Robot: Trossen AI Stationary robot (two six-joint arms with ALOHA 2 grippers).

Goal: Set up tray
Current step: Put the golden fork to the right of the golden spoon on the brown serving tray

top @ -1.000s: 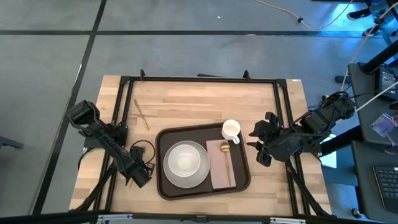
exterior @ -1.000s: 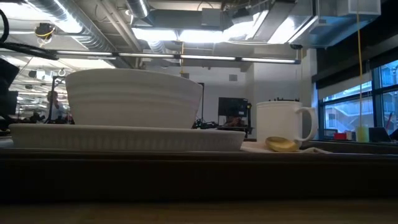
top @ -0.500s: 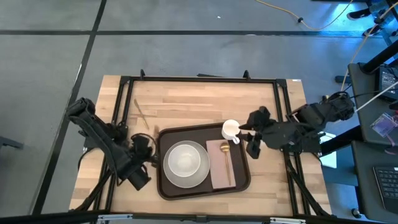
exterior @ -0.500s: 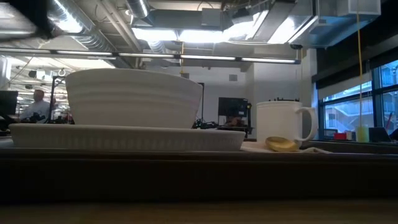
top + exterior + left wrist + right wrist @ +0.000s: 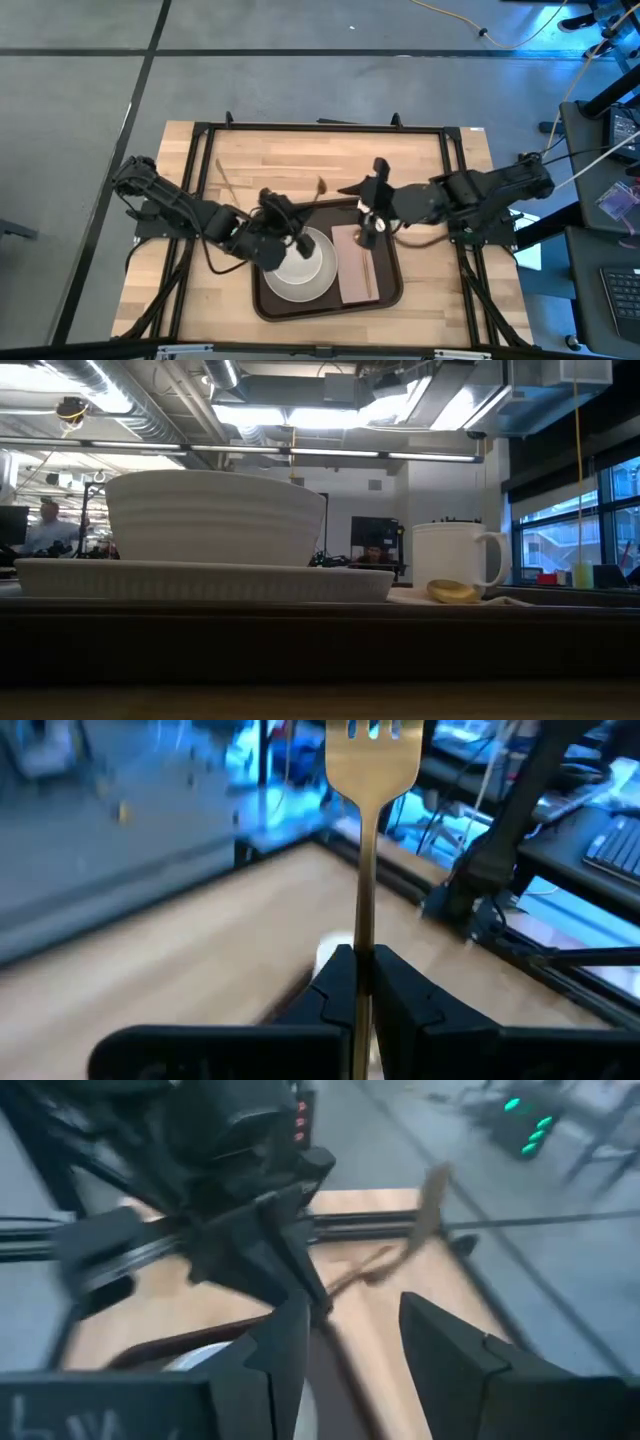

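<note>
Left gripper (image 5: 360,982): fingers pinched on the handle of a gold fork (image 5: 366,840), tines up, above the tray's left part by the white bowl (image 5: 300,262)
Right gripper (image 5: 345,1342): fingers spread, holding nothing, over the tray's upper right
Tray (image 5: 392,292): on the wooden table (image 5: 320,160), carrying plate, bowl, napkin (image 5: 355,275), spoon

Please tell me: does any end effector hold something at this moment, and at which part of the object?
The left end effector holds a gold fork by its handle, tines away from the fingers. The right end effector is open and holds nothing.
</note>
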